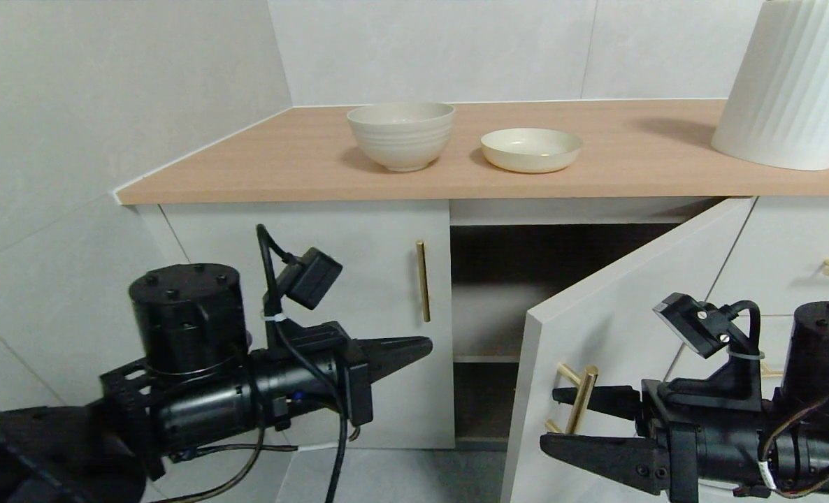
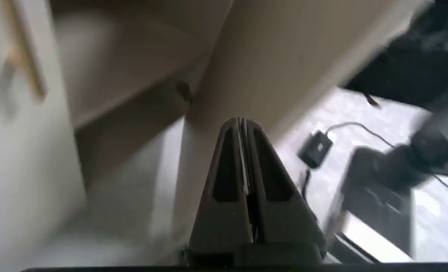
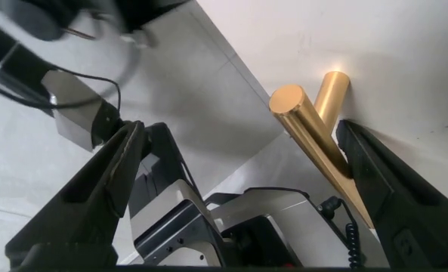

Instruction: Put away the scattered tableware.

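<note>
1. As I read the feeds, L gripper (image 1: 425,344): jaws pressed together, empty, near closed cabinet door (image 1: 316,279).
2. R gripper (image 1: 551,418): jaws wide, straddling gold handle (image 1: 582,398) of open door (image 1: 617,300).
3. Bowl (image 1: 400,135) & shallow dish (image 1: 531,149): side by side on countertop (image 1: 282,161), apart.

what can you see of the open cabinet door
The cabinet door is a flat, pale grey panel, swung partly open below the wooden countertop, showing a dark shelved interior. A brass-coloured bar handle stands off its front near the free edge. The right gripper, open, has a finger on each side of that handle; contact is unclear.
</note>
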Tool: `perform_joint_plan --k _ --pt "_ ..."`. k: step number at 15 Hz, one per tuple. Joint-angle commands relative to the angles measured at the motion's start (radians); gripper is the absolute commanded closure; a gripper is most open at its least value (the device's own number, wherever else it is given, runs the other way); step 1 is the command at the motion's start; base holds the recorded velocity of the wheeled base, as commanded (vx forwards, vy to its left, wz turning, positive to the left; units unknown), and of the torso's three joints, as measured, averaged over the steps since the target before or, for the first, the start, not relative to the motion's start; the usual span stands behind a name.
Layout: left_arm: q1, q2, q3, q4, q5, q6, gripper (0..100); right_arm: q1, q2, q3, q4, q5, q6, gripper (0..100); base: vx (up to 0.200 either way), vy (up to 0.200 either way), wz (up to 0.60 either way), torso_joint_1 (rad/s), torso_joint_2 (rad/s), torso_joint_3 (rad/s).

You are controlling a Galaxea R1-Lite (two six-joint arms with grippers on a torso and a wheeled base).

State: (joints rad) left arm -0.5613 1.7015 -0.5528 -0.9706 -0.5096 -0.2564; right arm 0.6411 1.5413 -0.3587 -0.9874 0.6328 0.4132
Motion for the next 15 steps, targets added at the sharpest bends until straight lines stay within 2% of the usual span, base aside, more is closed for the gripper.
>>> perform_joint_plan --k 1,3,5,7,10,11,15 --pt "-0.081 0.234 -0.05 -0.169 0.033 -0.001 100 0.0 -0.009 0.0 0.0 -0.007 -0.001 0 0.0 0.0 0.0 0.0 0.0 0.0" --pt "-0.154 0.336 -0.108 -0.197 0.086 -0.001 100 -0.001 -0.012 0.0 0.0 -0.018 -0.002 0 0.0 0.0 0.0 0.0 0.0 0.0" --pt "-0.181 0.395 -0.165 -0.226 0.097 -0.001 100 -0.004 -0.012 0.0 0.0 -0.019 -0.002 0 0.0 0.0 0.0 0.0 0.0 0.0" --pt "-0.203 0.434 -0.231 -0.257 0.144 -0.001 100 -0.004 -0.013 0.0 0.0 -0.021 -0.002 0 0.0 0.0 0.0 0.0 0.0 0.0" --pt "-0.226 0.438 -0.239 -0.293 0.164 -0.003 100 -0.023 -0.009 0.001 0.0 -0.03 -0.034 0 0.0 0.0 0.0 0.0 0.0 0.0" --pt "-0.227 0.437 -0.231 -0.319 0.166 -0.003 100 -0.031 -0.004 0.02 0.0 -0.059 -0.06 0 0.0 0.0 0.0 0.0 0.0 0.0" --pt "-0.229 0.431 -0.23 -0.323 0.164 -0.003 100 -0.086 -0.061 0.095 0.0 -0.143 -0.12 0 0.0 0.0 0.0 0.0 0.0 0.0"
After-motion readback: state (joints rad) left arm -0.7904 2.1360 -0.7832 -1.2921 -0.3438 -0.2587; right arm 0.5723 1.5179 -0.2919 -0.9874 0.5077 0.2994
